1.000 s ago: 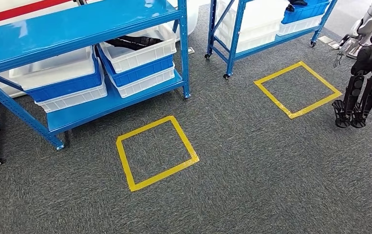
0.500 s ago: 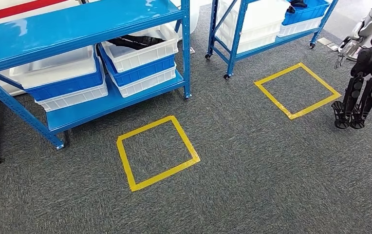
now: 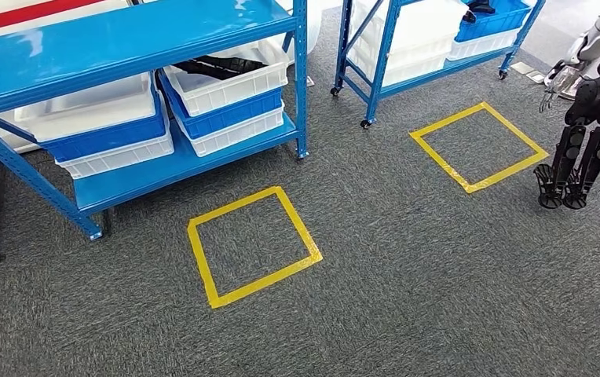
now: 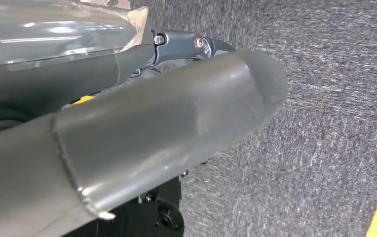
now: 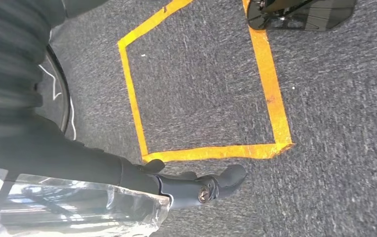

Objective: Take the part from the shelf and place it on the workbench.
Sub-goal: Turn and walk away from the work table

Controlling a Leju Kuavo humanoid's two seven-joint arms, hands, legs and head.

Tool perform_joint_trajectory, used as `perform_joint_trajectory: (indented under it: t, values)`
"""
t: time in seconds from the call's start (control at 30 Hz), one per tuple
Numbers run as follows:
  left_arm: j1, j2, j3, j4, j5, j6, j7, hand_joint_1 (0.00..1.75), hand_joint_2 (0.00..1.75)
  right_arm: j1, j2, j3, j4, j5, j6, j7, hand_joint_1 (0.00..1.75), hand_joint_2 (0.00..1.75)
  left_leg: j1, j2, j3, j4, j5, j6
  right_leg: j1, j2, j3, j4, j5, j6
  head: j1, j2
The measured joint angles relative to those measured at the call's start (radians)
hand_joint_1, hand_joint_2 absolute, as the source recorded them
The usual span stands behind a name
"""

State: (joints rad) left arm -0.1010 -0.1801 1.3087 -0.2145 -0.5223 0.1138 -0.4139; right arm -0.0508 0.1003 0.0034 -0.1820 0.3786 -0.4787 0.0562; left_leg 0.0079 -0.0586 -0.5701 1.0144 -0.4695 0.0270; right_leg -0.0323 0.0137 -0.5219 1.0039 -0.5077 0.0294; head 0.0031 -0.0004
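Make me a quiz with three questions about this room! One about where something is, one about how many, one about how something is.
1. Where is the black part?
A. On the carpet
B. In a white bin on the blue shelf
C. Inside a tape square

2. How many yellow tape squares are on the floor?
A. One
B. Two
C. Four

3. The nearer square is:
A. Empty
B. Holding a bin
C. Under a shelf

Answers:
1 B: the black part lies in the white bin on the blue shelf.
2 B: a nearer square and a farther square.
3 A: only grey carpet shows inside it.
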Motion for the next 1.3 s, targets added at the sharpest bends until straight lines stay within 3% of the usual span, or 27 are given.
perform_joint_trajectory:
  t: [0.1, 0.2, 0.23, 0.27, 0.3, 0.37, 0.4, 0.47, 0.53, 0.6, 0.63, 0.7, 0.73, 0.77, 0.8, 0.87, 0.9, 0.97, 1.03, 1.1, 1.13, 1.23, 1.27, 1.3]
  values:
    - [-0.002, -0.004, 0.009, 0.0, 0.007, -0.006, -0.004, 0.0, 0.0, -0.001, -0.001, 0.0, 0.0, 0.006, 0.0, 0.011, 0.0, 1.75, 0.008, 0.004, 0.029, -0.045, 0.017, 0.016, 0.007, -0.005, -0.013, 0.032, -0.016, 0.004, 0.005, 0.0]
    - [-0.002, -0.007, 0.019, 0.0, 0.013, -0.008, -0.007, 0.0, 0.0, -0.001, -0.006, 0.0, 0.0, 0.012, 0.0, 0.017, 0.0, 1.75, 0.01, 0.009, 0.041, -0.059, 0.02, 0.023, 0.004, -0.007, -0.106, 0.201, -0.085, -0.006, 0.009, 0.0]
    - [-0.002, -0.008, 0.021, 0.0, 0.016, -0.008, -0.008, 0.0, 0.0, 0.0, -0.008, 0.0, 0.0, 0.014, 0.0, 0.018, 0.0, 1.75, 0.01, 0.009, 0.042, -0.059, 0.018, 0.022, 0.002, -0.007, -0.131, 0.241, -0.095, -0.002, 0.009, 0.0]
    - [-0.002, -0.01, 0.023, 0.0, 0.019, -0.009, -0.009, 0.0, 0.0, 0.002, -0.011, 0.0, 0.0, 0.017, 0.0, 0.019, 0.0, 1.75, 0.011, 0.007, 0.044, -0.058, 0.015, 0.019, -0.001, -0.007, -0.139, 0.249, -0.088, 0.007, 0.009, 0.0]
    - [-0.002, -0.012, 0.026, 0.001, 0.022, -0.009, -0.011, 0.0, 0.0, 0.003, -0.014, 0.0, 0.0, 0.019, 0.0, 0.02, 0.0, 1.75, 0.014, 0.005, 0.046, -0.056, 0.012, 0.013, -0.004, -0.007, -0.126, 0.216, -0.066, 0.019, 0.009, 0.0]
    - [-0.002, -0.017, 0.031, 0.001, 0.028, -0.01, -0.015, 0.0, 0.0, 0.004, -0.017, 0.0, 0.0, 0.025, 0.0, 0.019, 0.0, 1.75, 0.017, 0.0, 0.048, -0.041, -0.003, -0.004, -0.011, -0.005, -0.069, 0.092, -0.008, 0.043, 0.011, 0.0]
    - [-0.002, -0.019, 0.035, 0.001, 0.03, -0.01, -0.017, 0.0, 0.0, 0.004, -0.019, 0.0, 0.0, 0.028, 0.0, 0.019, 0.0, 1.75, 0.017, -0.002, 0.046, -0.03, -0.013, -0.013, -0.012, -0.002, -0.046, 0.046, 0.009, 0.043, 0.012, 0.0]
    - [-0.002, -0.02, 0.041, 0.001, 0.03, -0.01, -0.022, 0.0, 0.0, 0.002, -0.02, 0.001, 0.0, 0.032, 0.0, 0.018, 0.0, 1.75, 0.014, -0.003, 0.043, -0.015, -0.027, -0.026, -0.009, 0.001, -0.033, 0.025, 0.012, 0.025, 0.013, 0.0]
    - [-0.002, -0.021, 0.044, 0.001, 0.03, -0.011, -0.024, 0.0, 0.0, 0.001, -0.021, 0.001, 0.0, 0.034, 0.0, 0.018, 0.0, 1.75, 0.019, -0.003, 0.044, -0.01, -0.033, -0.03, -0.008, -0.001, -0.03, 0.027, 0.008, 0.006, 0.009, 0.0]
    - [-0.003, -0.022, 0.045, 0.001, 0.03, -0.011, -0.025, 0.0, 0.0, 0.001, -0.022, 0.001, 0.0, 0.034, -0.001, 0.017, 0.0, 1.75, 0.023, 0.017, 0.028, 0.029, -0.053, -0.035, -0.006, -0.004, -0.024, 0.027, 0.004, -0.005, 0.007, 0.0]
    - [-0.004, -0.022, 0.045, 0.001, 0.03, -0.011, -0.026, 0.0, 0.0, 0.002, -0.022, 0.001, 0.0, 0.034, -0.001, 0.017, 0.0, 1.75, 0.023, 0.031, 0.002, 0.078, -0.076, -0.037, -0.004, -0.007, -0.021, 0.027, 0.002, -0.01, 0.005, 0.0]
    - [-0.005, -0.023, 0.046, 0.001, 0.03, -0.013, -0.027, 0.0, 0.0, 0.003, -0.023, 0.001, 0.0, 0.033, -0.002, 0.017, 0.0, 1.75, 0.022, 0.052, -0.08, 0.22, -0.126, -0.036, 0.004, -0.014, -0.016, 0.027, -0.005, -0.021, 0.003, 0.0]
    - [-0.004, -0.023, 0.046, 0.001, 0.029, -0.015, -0.027, 0.0, 0.0, 0.004, -0.023, 0.001, 0.0, 0.031, -0.002, 0.017, 0.0, 1.75, 0.022, 0.055, -0.118, 0.276, -0.137, -0.034, 0.008, -0.017, -0.012, 0.027, -0.009, -0.026, 0.003, 0.0]
    - [-0.004, -0.023, 0.046, 0.001, 0.028, -0.017, -0.027, 0.0, 0.0, 0.005, -0.024, 0.001, 0.0, 0.03, -0.003, 0.017, 0.0, 1.75, 0.02, 0.056, -0.142, 0.298, -0.128, -0.028, 0.013, -0.018, -0.008, 0.027, -0.013, -0.03, 0.003, 0.0]
    - [-0.003, -0.023, 0.046, 0.001, 0.027, -0.018, -0.027, 0.0, 0.0, 0.006, -0.024, 0.001, 0.0, 0.028, -0.004, 0.017, 0.0, 1.75, 0.017, 0.056, -0.145, 0.281, -0.1, -0.02, 0.017, -0.02, -0.002, 0.027, -0.018, -0.033, 0.003, 0.0]
    - [-0.003, -0.022, 0.046, 0.001, 0.026, -0.02, -0.027, 0.0, 0.0, 0.007, -0.023, 0.001, 0.0, 0.026, -0.004, 0.018, 0.0, 1.75, 0.003, 0.059, -0.102, 0.161, -0.016, 0.01, 0.023, -0.02, 0.01, 0.025, -0.028, -0.037, 0.003, 0.0]
    - [-0.004, -0.022, 0.045, 0.001, 0.024, -0.02, -0.027, 0.0, 0.0, 0.007, -0.022, 0.001, 0.0, 0.025, -0.005, 0.018, 0.0, 1.75, -0.005, 0.065, -0.077, 0.103, 0.011, 0.027, 0.027, -0.021, 0.016, 0.023, -0.033, -0.036, 0.005, 0.0]
    - [-0.007, -0.022, 0.045, 0.001, 0.02, -0.02, -0.026, 0.0, 0.0, 0.007, -0.02, 0.001, 0.0, 0.024, -0.007, 0.018, 0.0, 1.75, -0.019, 0.073, -0.05, 0.043, 0.02, 0.048, 0.026, -0.025, 0.017, 0.018, -0.041, -0.03, 0.006, 0.0]
    - [-0.008, -0.022, 0.045, 0.001, 0.018, -0.02, -0.026, 0.0, 0.0, 0.006, -0.019, 0.001, 0.0, 0.023, -0.008, 0.019, 0.0, 1.75, -0.024, 0.069, -0.039, 0.025, 0.012, 0.052, 0.025, -0.032, 0.026, 0.009, -0.046, -0.022, 0.002, 0.0]
    - [-0.007, -0.023, 0.045, 0.001, 0.017, -0.02, -0.026, 0.0, 0.0, 0.006, -0.019, 0.001, 0.0, 0.023, -0.008, 0.02, 0.0, 1.75, -0.019, 0.063, -0.012, -0.005, 0.016, 0.051, 0.027, -0.033, 0.028, 0.028, -0.058, -0.018, 0.002, 0.0]
    - [-0.006, -0.023, 0.045, 0.001, 0.017, -0.02, -0.026, 0.0, 0.0, 0.006, -0.02, 0.001, 0.0, 0.024, -0.008, 0.021, 0.0, 1.75, -0.015, 0.06, 0.002, -0.02, 0.017, 0.049, 0.028, -0.031, 0.012, 0.066, -0.072, -0.018, 0.003, 0.0]
    - [-0.006, -0.025, 0.045, 0.001, 0.017, -0.019, -0.025, 0.0, 0.0, 0.007, -0.024, 0.001, 0.0, 0.024, -0.008, 0.022, 0.0, 1.75, -0.012, 0.053, 0.027, -0.029, 0.004, 0.044, 0.023, -0.022, -0.101, 0.244, -0.122, -0.017, 0.005, 0.0]
    - [-0.006, -0.025, 0.045, 0.001, 0.017, -0.019, -0.025, 0.0, 0.0, 0.008, -0.025, 0.001, 0.0, 0.024, -0.007, 0.023, 0.0, 1.75, -0.012, 0.05, 0.035, -0.029, -0.003, 0.042, 0.021, -0.021, -0.126, 0.269, -0.119, -0.011, 0.004, 0.0]
    - [-0.005, -0.025, 0.045, 0.001, 0.017, -0.019, -0.025, 0.0, 0.0, 0.01, -0.027, 0.001, 0.0, 0.024, -0.007, 0.023, 0.0, 1.75, -0.012, 0.045, 0.045, -0.028, -0.011, 0.038, 0.018, -0.021, -0.133, 0.256, -0.097, 0.0, 0.004, 0.0]
